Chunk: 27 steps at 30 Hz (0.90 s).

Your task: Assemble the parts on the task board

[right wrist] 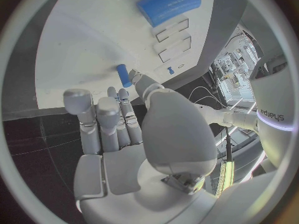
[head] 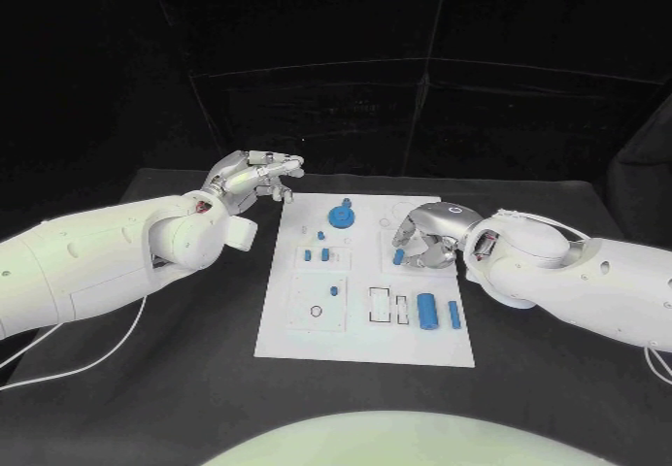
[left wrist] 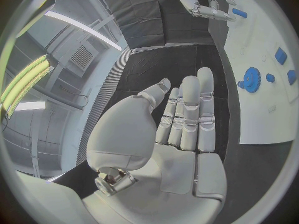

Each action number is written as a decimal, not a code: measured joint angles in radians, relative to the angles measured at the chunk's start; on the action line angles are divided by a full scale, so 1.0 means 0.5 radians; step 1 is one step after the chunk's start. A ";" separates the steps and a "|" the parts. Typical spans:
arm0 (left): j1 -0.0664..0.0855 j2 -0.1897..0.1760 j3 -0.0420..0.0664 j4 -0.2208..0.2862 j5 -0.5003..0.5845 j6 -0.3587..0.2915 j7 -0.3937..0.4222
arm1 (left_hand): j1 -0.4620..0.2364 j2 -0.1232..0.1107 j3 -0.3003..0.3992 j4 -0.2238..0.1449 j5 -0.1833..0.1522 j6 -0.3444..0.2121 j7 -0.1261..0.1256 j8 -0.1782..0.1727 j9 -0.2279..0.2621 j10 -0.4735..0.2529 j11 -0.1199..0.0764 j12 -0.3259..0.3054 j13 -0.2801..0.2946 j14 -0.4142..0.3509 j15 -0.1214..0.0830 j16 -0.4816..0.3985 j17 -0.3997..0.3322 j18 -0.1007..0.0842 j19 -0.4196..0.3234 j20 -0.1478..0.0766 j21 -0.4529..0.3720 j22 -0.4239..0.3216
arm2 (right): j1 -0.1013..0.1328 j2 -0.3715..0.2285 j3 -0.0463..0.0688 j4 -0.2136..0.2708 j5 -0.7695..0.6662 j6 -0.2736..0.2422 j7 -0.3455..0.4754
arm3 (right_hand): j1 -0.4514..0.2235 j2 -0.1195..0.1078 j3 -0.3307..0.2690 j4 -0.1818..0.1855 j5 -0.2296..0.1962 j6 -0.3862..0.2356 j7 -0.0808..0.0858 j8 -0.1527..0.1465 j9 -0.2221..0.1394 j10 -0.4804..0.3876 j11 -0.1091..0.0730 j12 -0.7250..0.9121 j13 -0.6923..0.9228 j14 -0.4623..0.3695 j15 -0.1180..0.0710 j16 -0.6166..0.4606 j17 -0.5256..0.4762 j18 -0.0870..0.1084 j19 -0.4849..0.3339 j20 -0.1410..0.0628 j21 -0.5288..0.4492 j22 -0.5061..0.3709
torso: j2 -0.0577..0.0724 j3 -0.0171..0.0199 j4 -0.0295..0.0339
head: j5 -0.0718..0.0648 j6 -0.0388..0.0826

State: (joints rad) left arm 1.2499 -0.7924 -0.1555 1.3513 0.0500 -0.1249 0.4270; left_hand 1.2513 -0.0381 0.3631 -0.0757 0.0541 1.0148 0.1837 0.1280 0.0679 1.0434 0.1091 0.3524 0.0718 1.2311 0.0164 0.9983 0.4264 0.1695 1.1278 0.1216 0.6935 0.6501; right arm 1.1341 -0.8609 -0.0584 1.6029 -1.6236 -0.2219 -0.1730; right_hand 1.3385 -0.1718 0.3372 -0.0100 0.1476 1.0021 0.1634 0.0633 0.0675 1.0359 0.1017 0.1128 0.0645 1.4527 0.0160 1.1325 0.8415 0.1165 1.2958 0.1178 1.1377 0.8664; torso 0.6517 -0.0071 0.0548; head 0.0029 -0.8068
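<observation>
The white task board [head: 364, 335] lies in the middle of the table. My right hand [head: 423, 238] hovers over its right half and reaches for a small blue peg [head: 399, 257]; the right wrist view shows that peg [right wrist: 123, 75] at the thumb tip on the board [right wrist: 81, 45]. My left hand [head: 252, 180] hangs beyond the board's far left corner, fingers straight and holding nothing, as its palm [left wrist: 181, 124] shows. A blue gear [head: 342, 214] stands at the board's far end. A blue block [head: 427, 311] and a blue cylinder [head: 453, 313] lie near the right edge.
Small blue pieces [head: 317, 255] stand on the board's left half, beside empty outlined slots [head: 381, 304]. The left wrist view shows the gear [left wrist: 252, 79] and my right hand [left wrist: 202, 2] farther off. White cables run over the black table [head: 168, 388] under my left arm.
</observation>
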 measured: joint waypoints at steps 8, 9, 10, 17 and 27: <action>0.000 0.001 -0.001 0.001 0.000 0.004 -0.001 | 0.000 0.000 0.000 0.000 0.000 0.000 0.000 0.000 0.000 0.000 0.000 0.000 0.000 0.000 0.000 0.000 -0.001 0.000 0.000 0.000 0.000 0.000 | 0.000 0.038 0.000 -0.016 -0.038 0.052 -0.021 | 0.046 0.046 0.004 0.015 0.000 0.041 -0.032 0.012 0.003 0.092 -0.018 0.077 0.002 0.012 -0.012 -0.017 -0.022 0.000 0.029 -0.012 0.015 0.050 | 0.000 -0.0013 0.000 | 0.006 -0.002; 0.000 0.001 -0.001 0.001 0.000 0.004 -0.001 | 0.000 0.000 0.000 0.000 0.000 0.000 0.000 0.000 0.000 0.000 0.000 0.000 0.000 0.000 0.000 0.000 -0.001 0.000 0.000 0.000 0.000 -0.001 | 0.000 0.041 0.000 -0.017 -0.041 0.059 -0.021 | 0.047 0.047 0.011 0.022 0.000 0.047 -0.027 0.012 0.003 0.110 -0.021 0.082 0.002 0.015 -0.015 -0.011 -0.010 0.000 0.037 -0.014 0.028 0.065 | 0.000 -0.0012 0.000 | 0.007 -0.004; 0.000 0.001 -0.001 0.001 0.000 0.004 -0.001 | 0.000 0.000 0.000 0.000 0.000 0.000 0.000 0.000 0.000 0.000 0.000 0.000 0.000 0.000 0.000 0.000 -0.001 0.000 0.000 0.000 0.000 -0.001 | 0.000 0.044 0.000 -0.017 -0.043 0.066 -0.022 | 0.047 0.047 0.018 0.029 0.000 0.054 -0.034 0.012 0.005 0.135 -0.025 0.083 0.002 0.019 -0.019 0.001 0.005 0.000 0.044 -0.021 0.043 0.084 | 0.000 -0.0012 0.000 | 0.008 -0.004; 0.000 0.003 -0.001 0.000 0.000 0.009 -0.003 | 0.000 0.000 0.000 0.000 0.000 0.000 0.000 0.000 0.000 0.000 0.000 0.000 0.000 0.000 0.000 0.000 -0.001 0.000 0.000 0.000 0.000 -0.001 | 0.000 0.052 0.000 -0.023 -0.055 0.108 -0.022 | 0.057 0.078 0.075 0.054 0.000 0.127 -0.039 0.024 0.010 0.274 -0.050 0.099 0.002 0.029 -0.029 0.076 0.095 0.000 0.114 -0.032 0.141 0.226 | -0.001 -0.0004 -0.002 | 0.009 -0.008; 0.000 0.005 -0.002 -0.002 0.000 0.015 -0.007 | 0.000 0.000 0.000 0.000 0.000 0.000 0.000 0.008 0.000 -0.007 -0.007 0.012 0.000 0.000 0.000 0.000 -0.003 0.000 0.000 0.000 0.000 -0.003 | 0.000 0.067 0.001 -0.031 -0.062 0.129 -0.021 | 0.098 0.119 0.189 0.051 -0.079 0.215 -0.051 0.034 0.012 0.377 -0.068 0.066 0.000 0.028 -0.044 0.139 0.161 0.000 0.140 -0.053 0.205 0.322 | -0.001 0.0004 -0.004 | 0.008 -0.014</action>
State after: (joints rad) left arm 1.2499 -0.7899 -0.1564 1.3505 0.0499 -0.1174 0.4236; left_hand 1.2513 -0.0381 0.3632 -0.0758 0.0541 1.0148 0.1837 0.1321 0.0679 1.0397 0.1054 0.3585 0.0719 1.2311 0.0164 0.9983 0.4251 0.1694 1.1278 0.1216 0.6935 0.6486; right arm 1.1343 -0.8276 -0.0580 1.5874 -1.6546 -0.1575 -0.1837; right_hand 1.3875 -0.1123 0.4315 0.0155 0.1081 1.1095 0.1380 0.0802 0.0735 1.2243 0.0677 0.1457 0.0646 1.4668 -0.0057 1.2020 0.9221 0.1164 1.3657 0.0911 1.2403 1.0273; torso 0.6513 -0.0069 0.0529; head 0.0068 -0.8136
